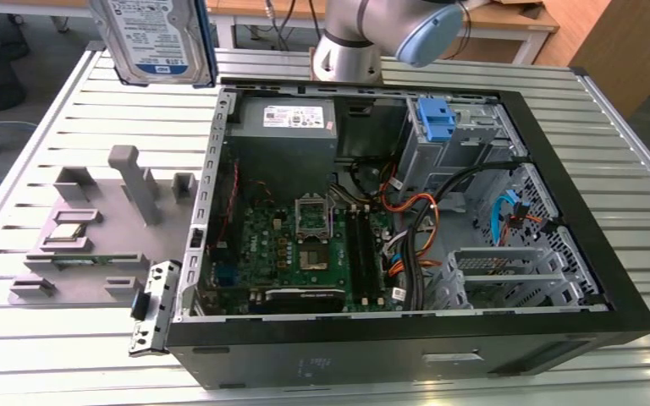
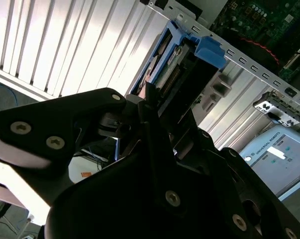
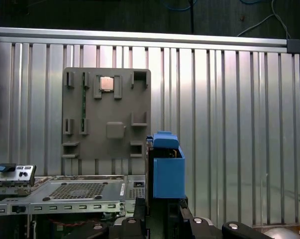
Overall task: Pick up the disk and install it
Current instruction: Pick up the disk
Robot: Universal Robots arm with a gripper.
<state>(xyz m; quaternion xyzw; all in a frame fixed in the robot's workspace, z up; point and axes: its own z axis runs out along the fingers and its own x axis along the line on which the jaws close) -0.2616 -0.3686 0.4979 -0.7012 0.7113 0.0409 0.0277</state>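
Claw (image 2: 157, 107) clamped on disk (image 1: 153, 38) (gripped edge-on, held aloft); arm (image 1: 350, 42) upright, bent at joint.

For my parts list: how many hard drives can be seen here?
1: the disk, held in the gripper above the table, at the exterior view's upper left, outside the case. Others may be hidden in the cage.

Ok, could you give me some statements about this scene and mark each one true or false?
1. The jaws hold the disk up in the air. True.
2. The disk already sits inside the computer case. False: it is outside the case, toward the exterior view's left.
3. The case lies open, with the motherboard showing. True.
4. The grey fixture holds nothing. False: a square chip lies in it.
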